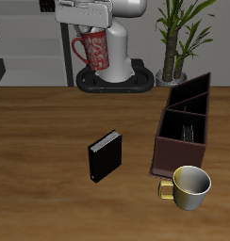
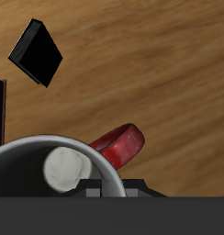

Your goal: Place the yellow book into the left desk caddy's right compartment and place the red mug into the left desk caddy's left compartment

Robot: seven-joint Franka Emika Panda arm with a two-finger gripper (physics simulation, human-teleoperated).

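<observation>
The red mug (image 1: 92, 51) with its whitish mottling hangs high above the table's back, in front of the robot's base, and my gripper (image 1: 89, 34) is shut on its rim. In the wrist view the mug's pale rim (image 2: 50, 147) and red handle (image 2: 119, 144) fill the frame close to my gripper (image 2: 97, 189). The left desk caddy (image 1: 173, 155), dark maroon, stands well off to one side of the mug and nearer the table's front edge. A thin pale-edged thing, seemingly the yellow book (image 1: 188, 132), stands inside the caddy's longer section.
A black book (image 1: 105, 157) (image 2: 36, 52) stands upright on the wood near the table's middle. A white mug (image 1: 189, 185) with a yellow handle sits just in front of the caddy's near end. A potted plant (image 1: 178, 42) stands behind the caddy.
</observation>
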